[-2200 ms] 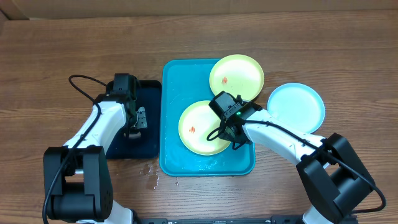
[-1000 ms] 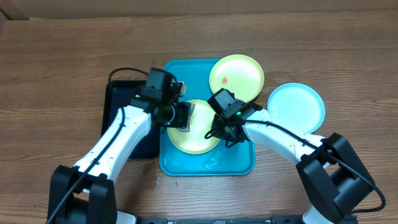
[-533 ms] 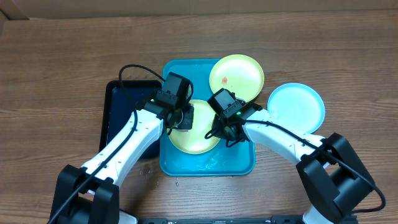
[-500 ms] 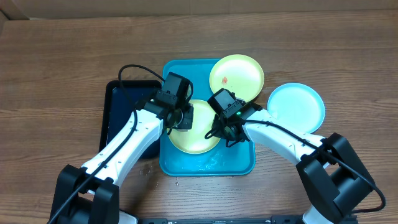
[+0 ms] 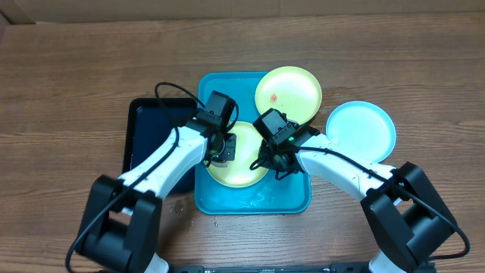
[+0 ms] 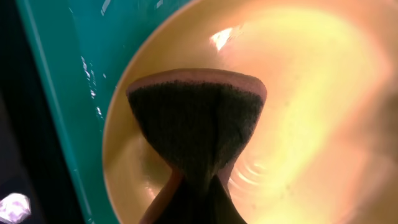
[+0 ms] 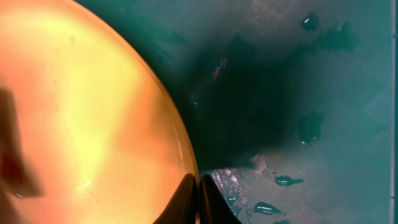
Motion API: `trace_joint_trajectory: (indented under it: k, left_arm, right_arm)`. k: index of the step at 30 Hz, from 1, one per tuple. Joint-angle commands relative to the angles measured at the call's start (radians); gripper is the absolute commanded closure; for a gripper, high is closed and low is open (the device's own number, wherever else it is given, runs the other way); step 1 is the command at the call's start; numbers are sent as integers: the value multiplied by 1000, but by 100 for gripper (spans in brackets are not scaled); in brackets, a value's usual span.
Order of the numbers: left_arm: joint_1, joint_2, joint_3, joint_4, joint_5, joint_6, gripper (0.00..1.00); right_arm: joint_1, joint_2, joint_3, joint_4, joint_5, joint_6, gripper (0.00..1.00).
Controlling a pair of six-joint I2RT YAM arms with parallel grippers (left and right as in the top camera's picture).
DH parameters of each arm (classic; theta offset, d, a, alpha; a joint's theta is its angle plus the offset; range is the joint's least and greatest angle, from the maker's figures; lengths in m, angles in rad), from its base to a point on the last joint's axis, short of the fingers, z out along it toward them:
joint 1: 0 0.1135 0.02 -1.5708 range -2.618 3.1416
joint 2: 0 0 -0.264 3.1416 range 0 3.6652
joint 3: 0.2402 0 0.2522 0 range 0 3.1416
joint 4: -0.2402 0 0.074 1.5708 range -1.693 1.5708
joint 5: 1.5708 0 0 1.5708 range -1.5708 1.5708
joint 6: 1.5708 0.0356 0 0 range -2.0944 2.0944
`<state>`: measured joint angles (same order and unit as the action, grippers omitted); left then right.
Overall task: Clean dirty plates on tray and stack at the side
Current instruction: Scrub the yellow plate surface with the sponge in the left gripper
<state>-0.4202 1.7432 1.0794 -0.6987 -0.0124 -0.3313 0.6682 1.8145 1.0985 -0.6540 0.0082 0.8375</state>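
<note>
Left hand (image 5: 226,149) is pinched on a dark sponge (image 6: 196,118), which is folded in its grip and pressed onto the plate (image 5: 241,173). Right hand (image 7: 199,198) has its fingers pressed together on that plate's right rim, low over the tray (image 5: 206,196). The plate lies in the tray's near half. The turquoise floor is wet, with drops and a film of water glinting on it. A second plate (image 5: 288,92), yellow with a red smear (image 5: 276,98), sits at the tray's far right corner and overhangs the rim. A blue plate (image 5: 361,129) lies on the tabletop (image 5: 76,68) just right of the tray. A black tray (image 5: 144,136) lies along the tray's left side. The tabletop is brown wood grain, with a few water drops (image 5: 186,208) by the tray's near left corner. A pale band (image 5: 227,6) runs beyond the far edge, though I cannot tell what it is.
</note>
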Motion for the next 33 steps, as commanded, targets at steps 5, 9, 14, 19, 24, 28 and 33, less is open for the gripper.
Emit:
trace_joint_trajectory:
  k: [5, 9, 14, 19, 24, 28, 33]
  left_arm:
    - [-6, 125, -4, 10, 113, -32, 96]
    - [-6, 151, -3, 25, 305, -18, 96]
    - [-4, 122, 71, 39, 433, -17, 96]
    - [-4, 62, 209, -24, 389, -17, 96]
    - [-9, 25, 261, -89, 226, -17, 96]
    - [-9, 40, 238, -156, 56, -17, 96]
    - [-9, 77, 157, -140, -1, -16, 96]
  right_arm:
    - [-2, -17, -20, 3, 16, 1, 96]
    - [-2, -17, -20, 3, 16, 1, 96]
    - [-2, -17, -20, 3, 16, 1, 96]
    - [-2, -17, -21, 3, 16, 0, 96]
    - [-2, -17, -21, 3, 16, 1, 96]
    - [-2, -17, -21, 3, 16, 1, 96]
    - [-2, -17, -21, 3, 16, 1, 96]
